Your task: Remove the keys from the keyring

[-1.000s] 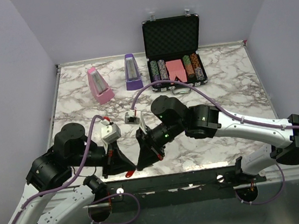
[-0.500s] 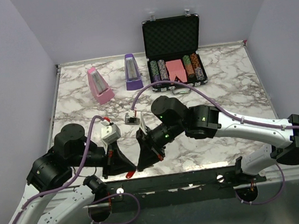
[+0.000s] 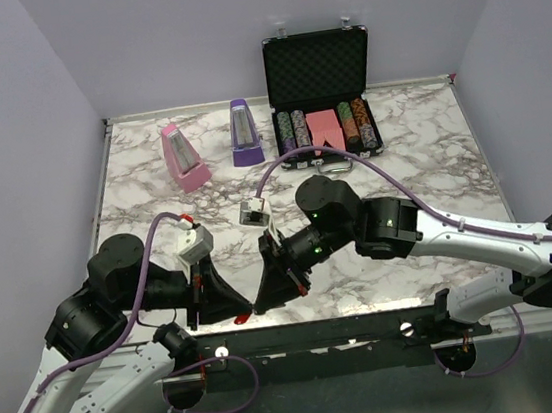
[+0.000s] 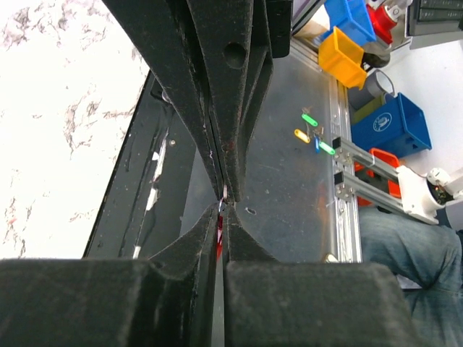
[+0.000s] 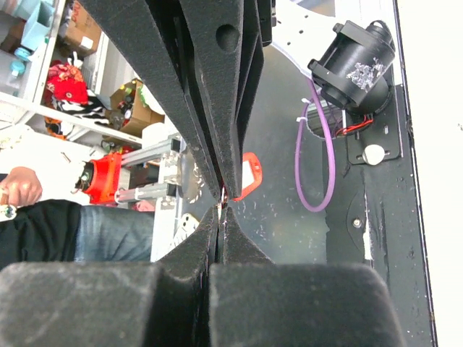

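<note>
**A:** Why do you have both arms nose to nose at the near edge of the table [image 3: 422, 163]?

**B:** Because this job needs two pulls set against each other. Your left gripper [image 4: 221, 208] anchors the tag while your right gripper [image 5: 219, 210] works the metal, so the keys can be teased off.

**A:** What has the left one got?

**B:** In its own wrist view its fingers stand close together with a red sliver between them. I judge that a pinch on the keyring [image 5: 247, 176]. From the right wrist you see the red tag sticking out sideways past those fingers, at the table's front edge.

**A:** And the right?

**B:** It is closed tight, meeting the left tip to tip. A silvery speck [image 4: 223, 192] sits exactly where the two sets of tips come together. It is too small to tell whether it is the ring or the keys.

**A:** So where does the keyring lie from your right hand?

**B:** Just beyond its tips, touching or nearly so, with the red tag slightly off to one side.
</note>
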Action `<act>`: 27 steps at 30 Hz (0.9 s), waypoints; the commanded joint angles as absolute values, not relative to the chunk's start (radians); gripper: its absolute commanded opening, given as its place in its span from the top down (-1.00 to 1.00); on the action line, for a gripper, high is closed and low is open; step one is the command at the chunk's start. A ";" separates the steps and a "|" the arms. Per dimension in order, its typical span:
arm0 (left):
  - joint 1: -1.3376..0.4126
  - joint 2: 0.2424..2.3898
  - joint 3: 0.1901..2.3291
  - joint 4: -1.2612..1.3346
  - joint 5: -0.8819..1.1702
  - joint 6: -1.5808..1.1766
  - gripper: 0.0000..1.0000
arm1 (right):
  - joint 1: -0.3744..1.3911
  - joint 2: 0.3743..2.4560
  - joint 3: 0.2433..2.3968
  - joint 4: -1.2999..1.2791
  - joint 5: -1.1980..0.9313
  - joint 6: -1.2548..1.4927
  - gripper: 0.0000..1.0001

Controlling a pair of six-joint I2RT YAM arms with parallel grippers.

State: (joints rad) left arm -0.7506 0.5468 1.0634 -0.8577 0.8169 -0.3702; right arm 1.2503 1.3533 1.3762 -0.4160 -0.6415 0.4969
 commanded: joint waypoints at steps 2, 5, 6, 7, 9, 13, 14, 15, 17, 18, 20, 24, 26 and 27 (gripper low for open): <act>-0.752 0.531 1.083 -0.747 0.758 -0.437 0.70 | 1.267 1.324 1.350 -0.359 -0.630 0.515 0.98; -0.752 0.515 1.081 -0.718 0.746 -0.468 0.68 | 1.269 1.315 1.342 -0.344 -0.623 0.517 0.98; -0.752 0.508 1.081 -0.706 0.742 -0.482 0.63 | 1.269 1.312 1.339 -0.338 -0.621 0.517 0.98; -0.753 0.506 1.081 -0.697 0.736 -0.495 0.58 | 1.269 1.309 1.336 -0.331 -0.618 0.520 0.98; -0.752 0.499 1.078 -0.680 0.732 -0.518 0.56 | 1.270 1.304 1.330 -0.319 -0.614 0.523 0.98; -0.752 0.482 1.072 -0.661 0.716 -0.541 0.49 | 1.270 1.295 1.325 -0.308 -0.603 0.523 0.98; -0.752 0.479 1.071 -0.663 0.701 -0.546 0.40 | 1.272 1.295 1.327 -0.305 -0.600 0.525 0.98; -0.752 0.474 1.072 -0.663 0.689 -0.551 0.32 | 1.270 1.293 1.327 -0.305 -0.595 0.525 0.98; -0.752 0.459 1.074 -0.660 0.657 -0.569 0.13 | 1.272 1.286 1.328 -0.305 -0.575 0.522 0.98; -0.752 0.445 1.072 -0.655 0.619 -0.586 0.05 | 1.272 1.281 1.325 -0.302 -0.563 0.520 0.98; -0.752 0.413 1.057 -0.629 0.559 -0.629 -0.11 | 1.272 1.272 1.319 -0.296 -0.526 0.518 0.98; -0.752 0.329 0.985 -0.527 0.496 -0.736 -0.35 | 1.272 1.235 1.281 -0.236 -0.466 0.538 0.98; -0.753 0.290 0.944 -0.462 0.494 -0.782 -0.37 | 1.270 1.223 1.266 -0.203 -0.463 0.548 0.98; -0.752 0.273 0.925 -0.436 0.509 -0.801 -0.36 | 1.270 1.218 1.259 -0.189 -0.463 0.557 0.98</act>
State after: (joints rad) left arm -0.7502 0.3313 0.9951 -0.5789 0.5636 -0.6758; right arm 1.2636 1.2522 1.2922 -0.2798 -0.5186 0.5320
